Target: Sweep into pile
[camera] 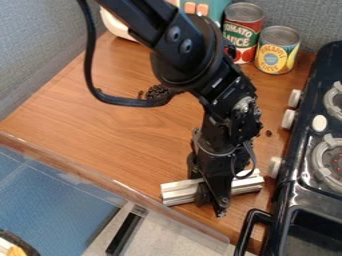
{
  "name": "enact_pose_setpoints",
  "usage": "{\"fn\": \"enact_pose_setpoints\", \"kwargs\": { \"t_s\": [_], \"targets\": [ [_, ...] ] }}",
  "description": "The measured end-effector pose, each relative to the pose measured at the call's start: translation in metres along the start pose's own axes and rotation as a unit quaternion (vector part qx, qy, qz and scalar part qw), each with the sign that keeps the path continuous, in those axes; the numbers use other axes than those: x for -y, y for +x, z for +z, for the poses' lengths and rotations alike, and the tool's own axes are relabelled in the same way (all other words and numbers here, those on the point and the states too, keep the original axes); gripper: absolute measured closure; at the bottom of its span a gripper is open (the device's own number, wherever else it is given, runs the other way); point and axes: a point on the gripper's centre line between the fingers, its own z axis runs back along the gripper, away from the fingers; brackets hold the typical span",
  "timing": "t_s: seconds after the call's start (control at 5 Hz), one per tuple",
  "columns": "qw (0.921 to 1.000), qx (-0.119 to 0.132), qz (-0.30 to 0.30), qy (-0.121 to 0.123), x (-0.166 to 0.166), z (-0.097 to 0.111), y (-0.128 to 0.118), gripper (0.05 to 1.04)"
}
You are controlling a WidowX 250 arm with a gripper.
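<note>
Near the front edge of the brown wood-look counter point(97, 137), the black two-finger gripper point(211, 207) appeared clamped on the long, pale, ribbed bar point(179, 192). Bar's long axis ran crosswise, left to right in view, its right end slightly farther back. Farther back and to the right, near the stove knobs, lay one small dark crumb point(268, 133). Well beyond the claw, toward the back left, sat the heap of small dark bits point(159, 92) beside the black cable. Judged: gathering the stray required the bar behind it, broadside toward the heap.
</note>
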Motion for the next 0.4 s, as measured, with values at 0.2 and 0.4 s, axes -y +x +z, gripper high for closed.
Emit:
{"fn": "enact_pose_setpoints", "kwargs": {
  "t_s": [0.2, 0.4],
  "targets": [
    [0.9999, -0.004, 0.009, -0.003, -0.004, -0.001, -0.003, 0.685],
    [0.9997, -0.001, 0.025, 0.002, -0.015, 0.001, -0.003, 0.685]
  ]
}}
